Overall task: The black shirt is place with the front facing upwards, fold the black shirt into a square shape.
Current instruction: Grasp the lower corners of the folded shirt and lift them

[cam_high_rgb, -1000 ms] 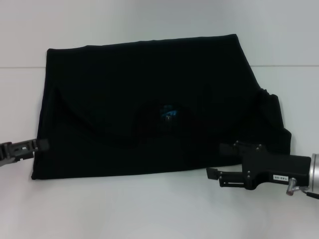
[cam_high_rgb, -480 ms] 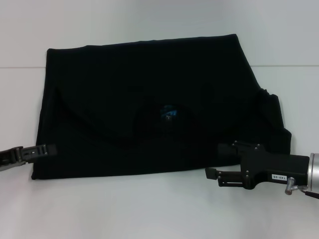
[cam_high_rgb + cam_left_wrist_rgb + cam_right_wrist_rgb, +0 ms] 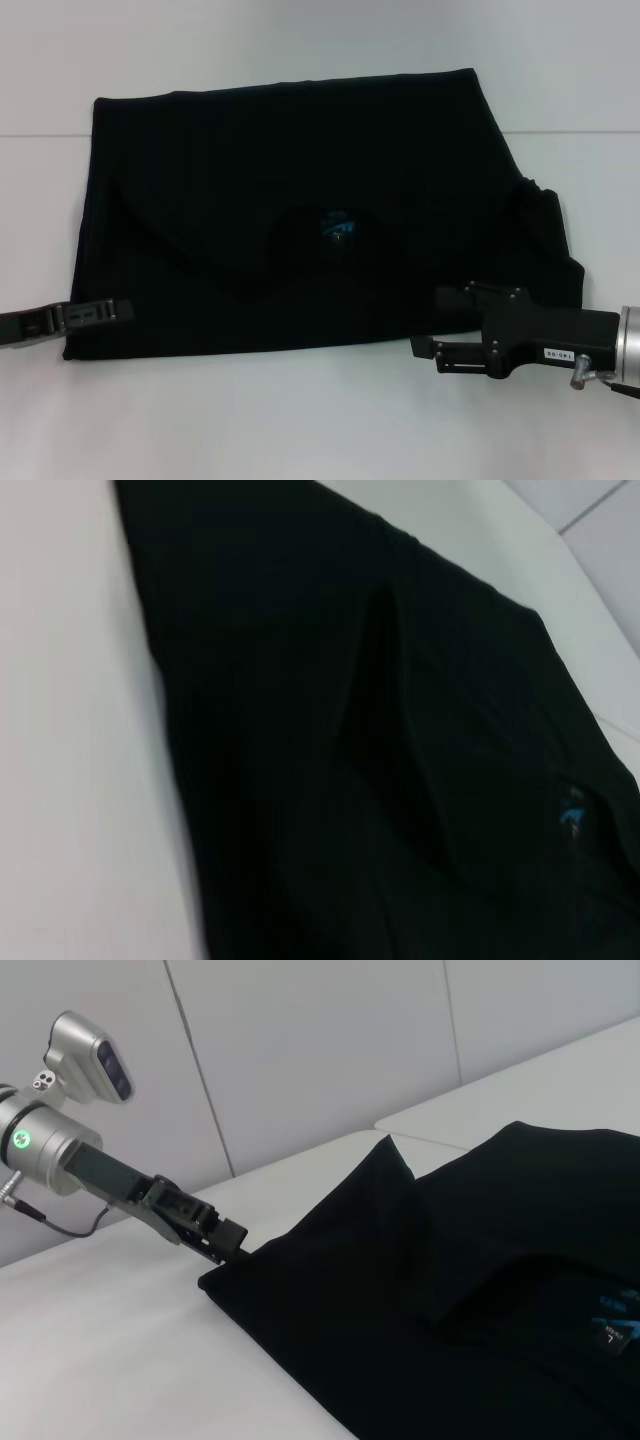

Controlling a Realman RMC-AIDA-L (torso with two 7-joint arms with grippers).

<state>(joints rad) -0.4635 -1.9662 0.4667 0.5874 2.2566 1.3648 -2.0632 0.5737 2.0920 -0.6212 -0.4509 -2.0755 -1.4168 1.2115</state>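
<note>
The black shirt (image 3: pixel 300 200) lies on the white table, folded into a wide block with its sleeves turned in, and its blue neck label (image 3: pixel 338 226) shows near the middle. My left gripper (image 3: pixel 95 313) sits low at the shirt's near left corner, overlapping its edge. The right wrist view shows the left gripper (image 3: pixel 222 1236) touching that corner of the shirt (image 3: pixel 450 1290). My right gripper (image 3: pixel 427 321) is open at the near right edge, one finger over the cloth and one just off it. The left wrist view shows the shirt (image 3: pixel 380 760) with white table on both sides.
The white table (image 3: pixel 250 420) surrounds the shirt, with a seam line (image 3: pixel 580 132) running across behind it. A pale panelled wall (image 3: pixel 300 1060) stands beyond the table's left side.
My left gripper has slid right and toward the near edge, from beside the shirt's left side onto its near left corner. The right gripper has hardly moved.
</note>
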